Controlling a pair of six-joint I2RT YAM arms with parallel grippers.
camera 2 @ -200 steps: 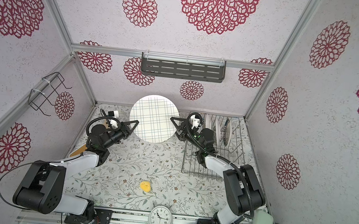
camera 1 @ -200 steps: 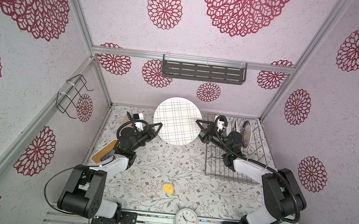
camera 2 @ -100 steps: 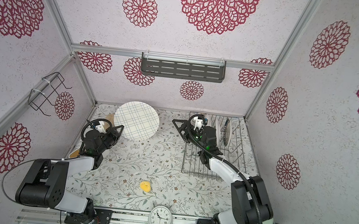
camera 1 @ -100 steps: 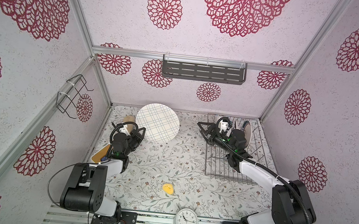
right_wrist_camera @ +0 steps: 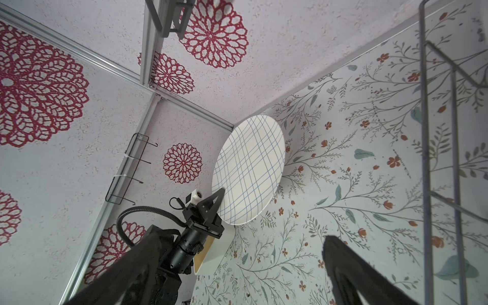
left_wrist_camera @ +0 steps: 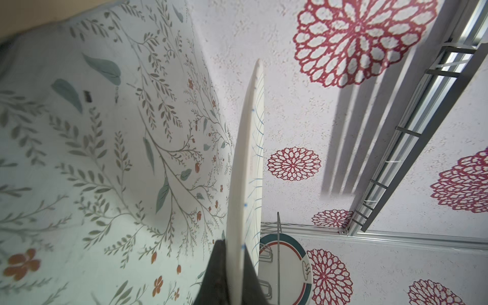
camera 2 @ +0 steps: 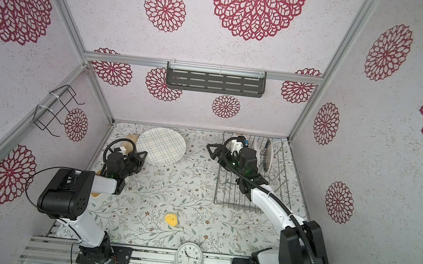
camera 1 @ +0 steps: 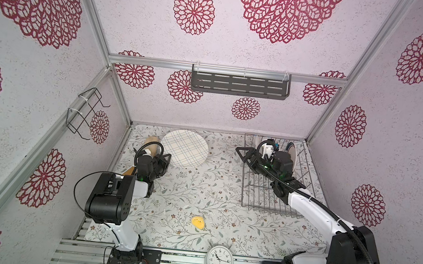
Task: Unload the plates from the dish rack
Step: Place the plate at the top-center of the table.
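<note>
Grid plate: clamped by the rim in your left tool, at its 1 o'clock; right tool spread empty, rimmed plates at its 3 o'clock.

Lab test booth: wallpapered panels on aluminium framing.

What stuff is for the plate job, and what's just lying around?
For the job: grid plate, rimmed plate, dish rack.
Just lying about: clock, yellow blob, shelf, wire holder.
</note>
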